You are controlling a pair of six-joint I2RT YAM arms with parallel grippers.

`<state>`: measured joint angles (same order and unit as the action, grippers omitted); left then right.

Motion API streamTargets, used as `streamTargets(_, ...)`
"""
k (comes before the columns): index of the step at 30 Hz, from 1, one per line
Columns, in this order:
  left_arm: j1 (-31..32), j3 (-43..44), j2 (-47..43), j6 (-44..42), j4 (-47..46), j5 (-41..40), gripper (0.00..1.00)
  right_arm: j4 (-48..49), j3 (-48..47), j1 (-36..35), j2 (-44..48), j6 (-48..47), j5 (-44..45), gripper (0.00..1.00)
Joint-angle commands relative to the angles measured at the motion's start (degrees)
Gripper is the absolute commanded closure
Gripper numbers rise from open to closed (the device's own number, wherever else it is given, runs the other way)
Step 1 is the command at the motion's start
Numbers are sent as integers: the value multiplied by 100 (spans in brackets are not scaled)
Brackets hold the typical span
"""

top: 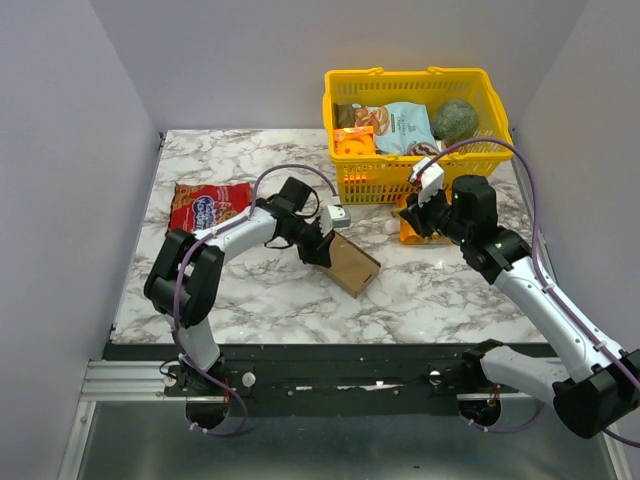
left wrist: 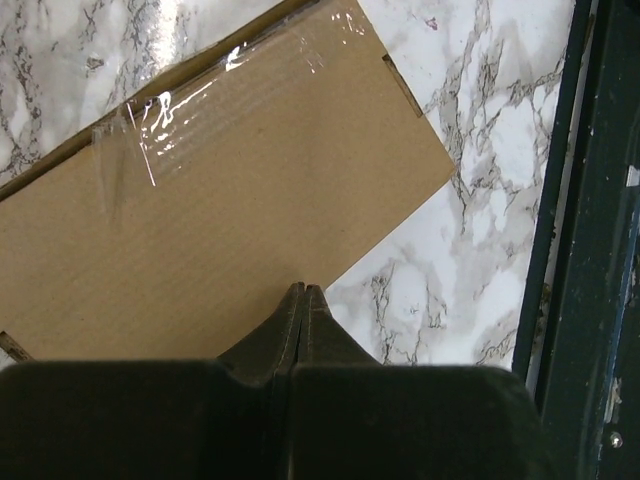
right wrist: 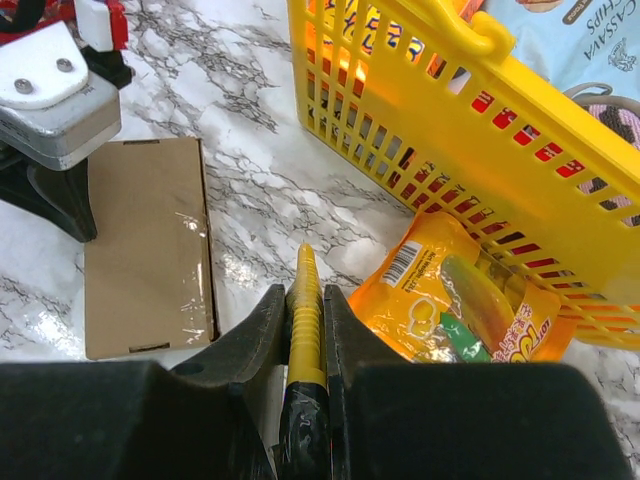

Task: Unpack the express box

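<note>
The express box (top: 355, 268) is a flat brown cardboard mailer lying closed on the marble table, with clear tape along its seam (left wrist: 230, 80). It also shows in the right wrist view (right wrist: 150, 250). My left gripper (top: 322, 247) is shut and empty, with its fingertips (left wrist: 302, 292) at the box's near edge; I cannot tell whether they touch it. My right gripper (top: 416, 214) is to the right of the box, in front of the basket. It is shut on a thin tool with a ribbed yellow tip and a black-wrapped lower part (right wrist: 305, 340).
A yellow plastic basket (top: 415, 180) holding several snacks stands at the back right. An orange snack bag (right wrist: 470, 310) lies against its front wall, just right of my right gripper. A red snack bag (top: 208, 205) lies at the left. The table's dark front rail (left wrist: 590, 240) runs close to the box.
</note>
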<state>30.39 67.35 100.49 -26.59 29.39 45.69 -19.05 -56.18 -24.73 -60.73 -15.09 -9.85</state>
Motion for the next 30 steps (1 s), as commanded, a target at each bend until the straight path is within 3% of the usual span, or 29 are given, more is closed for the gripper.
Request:
streamTargets(1,19,41,234,-277,120,-43,100,103,-7,30,122,-90,26,100)
streamTargets(7,37,243,498,-259,234,-244,100,121,134,30,158,-108,9,100)
streamTargets(14,37,130,314,-997,1270,-938,100,156,230,30,193,-170,44,100)
streamTargets(23,-112,-495,-196,-795,1657,-1318,100,200,275,39,211,-248,62,100)
streamTargets(26,-261,-617,-590,-1084,2051,-905,100,200,257,47,202,-293,53,100)
streamTargets(30,-393,-1127,-1398,-1541,2106,-1203,95,296,406,39,246,-293,-70,100)
